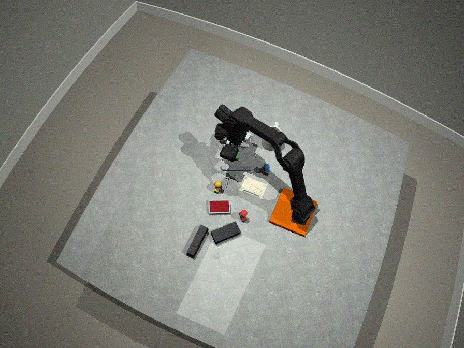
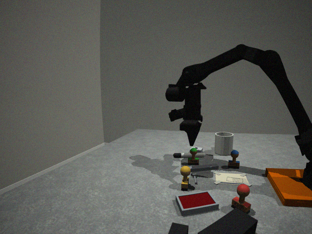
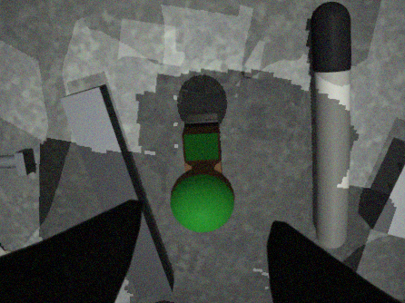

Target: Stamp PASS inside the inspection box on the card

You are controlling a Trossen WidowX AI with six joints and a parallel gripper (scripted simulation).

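My gripper [image 2: 192, 145] [image 3: 205, 223] is open and empty, pointing down just above the green-knobbed stamp [image 2: 193, 150] [image 3: 202, 202]. In the wrist view the green knob shows between the fingertips, with its block beyond. The stamp stands upright on the bench; its lettering is too small to read surely. The cream card [image 1: 247, 182] [image 2: 220, 179] lies taped down, with a thin-lined box and no print visible. The red ink pad [image 1: 219, 206] [image 2: 197, 200] lies open. Stamps with a blue knob [image 1: 266, 167] [image 2: 234, 152], yellow knob [image 1: 218, 184] [image 2: 185, 171] and red knob [image 1: 243, 213] [image 2: 242, 189] stand apart.
A marker [image 2: 191, 155] [image 3: 331, 160] lies right of the green stamp in the wrist view, a grey bar [image 1: 236, 168] [image 3: 93, 119] left of it. A small bolt [image 2: 195, 179] lies near the yellow stamp. A mug [image 2: 224, 143] stands behind. Two black blocks [image 1: 226, 232] [image 1: 197, 241] lie near the pad.
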